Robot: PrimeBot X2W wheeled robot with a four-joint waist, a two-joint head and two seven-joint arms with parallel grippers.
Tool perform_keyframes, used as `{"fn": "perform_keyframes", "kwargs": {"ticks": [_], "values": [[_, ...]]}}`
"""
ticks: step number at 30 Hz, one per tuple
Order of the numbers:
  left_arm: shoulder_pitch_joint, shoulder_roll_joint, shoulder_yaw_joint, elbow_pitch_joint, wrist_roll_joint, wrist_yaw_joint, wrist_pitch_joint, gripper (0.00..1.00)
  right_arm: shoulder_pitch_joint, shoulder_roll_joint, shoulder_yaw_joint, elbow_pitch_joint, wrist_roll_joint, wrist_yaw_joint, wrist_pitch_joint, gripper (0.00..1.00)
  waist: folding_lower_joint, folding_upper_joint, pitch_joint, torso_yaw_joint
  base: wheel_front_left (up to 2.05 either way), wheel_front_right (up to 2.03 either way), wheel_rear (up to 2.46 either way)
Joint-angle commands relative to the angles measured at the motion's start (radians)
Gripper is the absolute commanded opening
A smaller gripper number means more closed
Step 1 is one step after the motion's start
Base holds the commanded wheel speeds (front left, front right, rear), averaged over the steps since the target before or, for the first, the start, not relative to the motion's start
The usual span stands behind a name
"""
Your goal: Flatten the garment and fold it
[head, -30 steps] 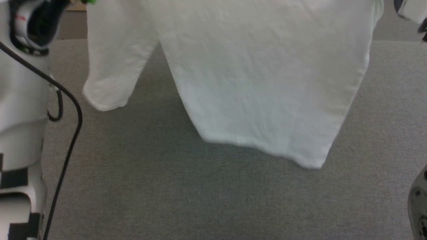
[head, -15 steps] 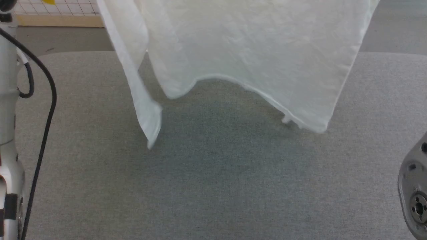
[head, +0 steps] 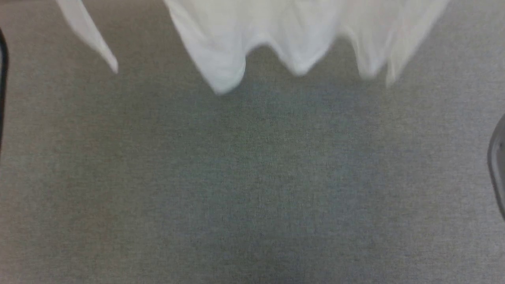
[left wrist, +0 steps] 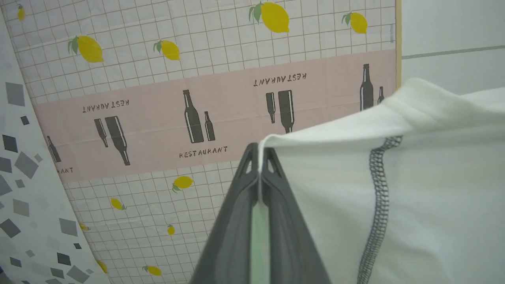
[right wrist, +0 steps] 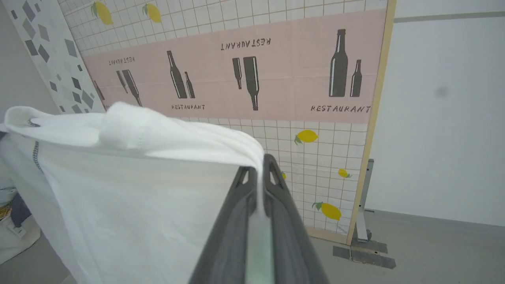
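The left end effector (left wrist: pixel 259 154) is pinched shut on the upper edge of the white shirt (left wrist: pixel 426 197), beside a dark stitched seam (left wrist: pixel 379 185). The right end effector (right wrist: pixel 260 167) is clamped likewise on the opposite top edge. The shirt hangs in the air between them, its blurred hem dangling above the grey bench (head: pixel 252 177). I judge it spread out but not laid flat; laying it down and every fold remain.

The grey, cloth-covered table (head: pixel 252 189) lies flat, faintly shadowed mid-surface.
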Motion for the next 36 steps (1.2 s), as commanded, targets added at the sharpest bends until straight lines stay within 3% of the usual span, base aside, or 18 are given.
{"fn": "perform_keyframes", "kwargs": {"ticks": [1, 4, 10, 17, 22, 25, 29, 36], "values": [[-0.028, 0.045, 0.026, 0.013, 0.021, 0.037, -0.029, 0.00, -0.036, -0.033, -0.016, 0.016, -0.024, -0.004, -0.053, 0.00, 0.0000, 0.0000, 0.132, -0.013, 0.00, 0.00, 0.00], [-0.072, 0.048, 0.037, 0.008, 0.045, 0.064, -0.100, 0.00, -0.104, -0.033, -0.005, 0.066, -0.028, -0.004, -0.160, 0.00, 0.0000, 0.0000, 0.171, -0.012, 0.00, 0.00, 0.00], [-0.090, 0.028, 0.069, 0.012, 0.036, 0.111, -0.170, 0.00, -0.167, -0.033, 0.025, 0.157, -0.019, -0.004, -0.250, 0.00, 0.0000, 0.0000, 0.226, 0.001, 0.00, 0.00, 0.00], [0.060, 0.006, 0.071, 0.016, -0.011, 0.086, -0.221, 0.00, -0.046, -0.033, 0.093, 0.192, 0.055, -0.004, -0.281, 0.00, 0.0000, 0.0000, 0.253, 0.026, 0.00, 0.00, 0.00], [0.223, 0.025, 0.045, -0.022, -0.038, 0.016, -0.240, 0.00, 0.155, -0.033, 0.152, 0.139, 0.132, -0.004, -0.284, 0.00, 0.0000, 0.0000, 0.225, 0.037, 0.00, 0.00, 0.00], [0.348, 0.027, 0.056, -0.068, -0.078, 0.003, -0.248, 0.00, 0.314, -0.033, 0.178, 0.058, 0.187, -0.004, -0.289, 0.00, 0.0000, 0.0000, 0.184, 0.044, 0.00, 0.00, 0.00], [0.587, 0.006, 0.102, -0.140, -0.165, 0.016, -0.263, 0.00, 0.577, -0.061, 0.230, -0.088, 0.240, -0.004, -0.317, 0.00, 0.0000, 0.0000, 0.105, 0.052, 0.00, 0.00, 0.00], [1.124, -0.079, 0.119, -0.271, -0.279, 0.089, -0.240, 0.00, 1.066, -0.117, 0.257, -0.256, 0.296, -0.004, -0.403, 0.00, 0.0000, 0.0000, -0.056, 0.079, 0.00, 0.00, 0.00]]}}
